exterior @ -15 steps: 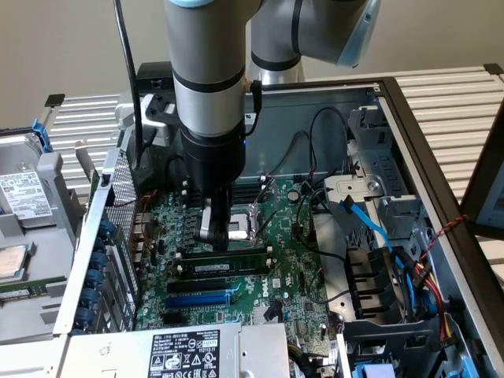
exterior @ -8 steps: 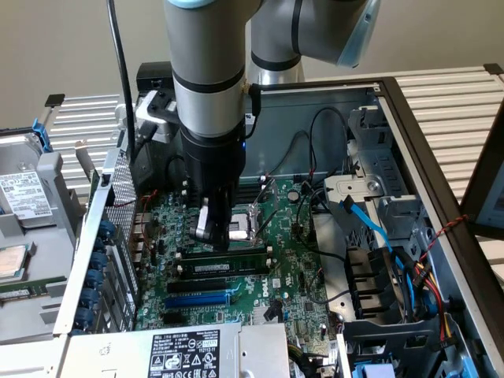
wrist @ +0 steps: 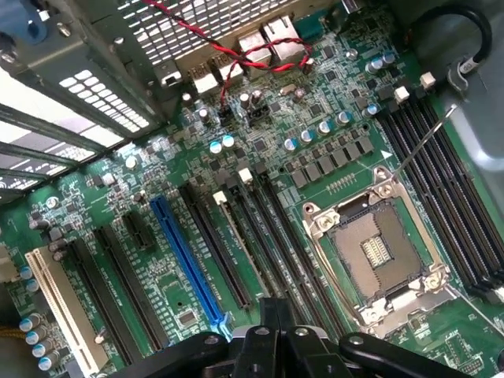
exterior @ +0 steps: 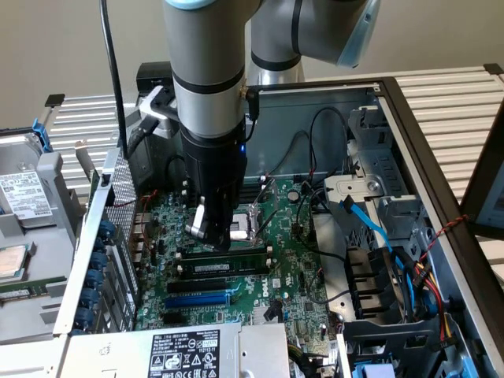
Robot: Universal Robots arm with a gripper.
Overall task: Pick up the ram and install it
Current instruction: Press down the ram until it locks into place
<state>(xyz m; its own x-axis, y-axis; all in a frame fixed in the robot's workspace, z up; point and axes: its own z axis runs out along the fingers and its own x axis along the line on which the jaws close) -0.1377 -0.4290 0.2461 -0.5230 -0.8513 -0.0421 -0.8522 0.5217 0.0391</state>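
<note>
Black two-finger gripper (exterior: 211, 232) closed tight, nothing visibly held, fingertips down at green motherboard (exterior: 303, 268) just beside empty silver CPU socket (wrist: 378, 256); long green RAM stick with black chips (exterior: 224, 264) seated upright in slot below gripper, above blue expansion slot (exterior: 197, 298)

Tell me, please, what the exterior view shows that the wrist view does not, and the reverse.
The exterior view adds the arm, the case wall, a blue cable, the labelled power supply, and the ram sitting along a black slot just under the shut tool. The wrist view adds the white slot and the contacts inside the processor socket. Both share the green motherboard, the blue slot and that socket.
</note>
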